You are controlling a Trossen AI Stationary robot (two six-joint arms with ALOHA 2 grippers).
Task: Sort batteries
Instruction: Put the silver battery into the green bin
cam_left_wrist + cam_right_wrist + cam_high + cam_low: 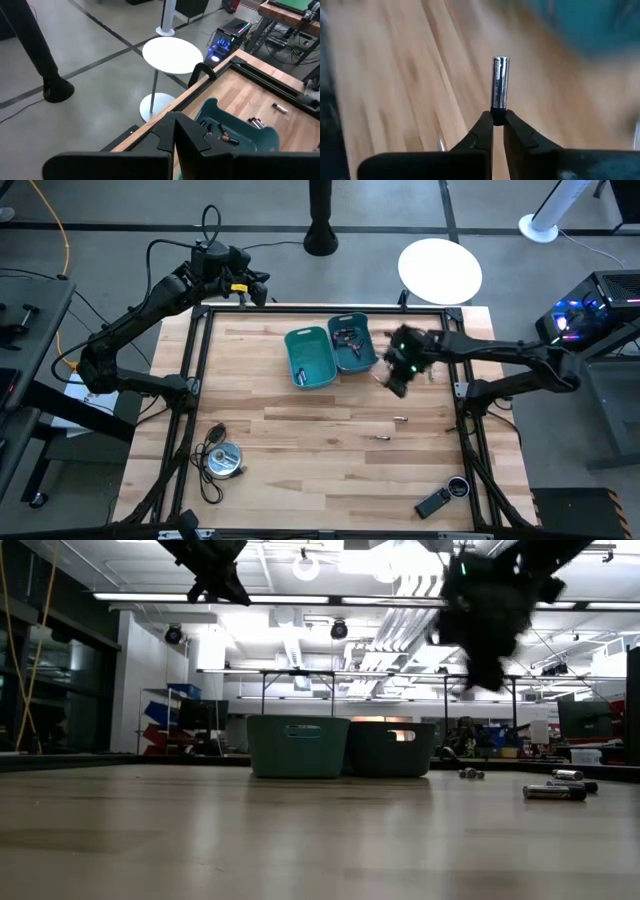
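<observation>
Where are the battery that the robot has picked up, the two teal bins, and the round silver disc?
held battery (pixel 500 82): right wrist view, mid-body.
left teal bin (pixel 296 358): high view, left wall.
right teal bin (pixel 354 363): high view, floor.
round silver disc (pixel 223 460): high view, centre.

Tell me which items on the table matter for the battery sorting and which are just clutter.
Job:
battery pinched in the right gripper
loose batteries on the wood
two teal bins

Lying about:
silver disc with black cable
black gadget with round lens

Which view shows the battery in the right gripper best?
The right wrist view: the battery stands clear, pinched at one end by the right gripper. The high and low views show only the dark gripper; the left wrist view misses it.
</observation>
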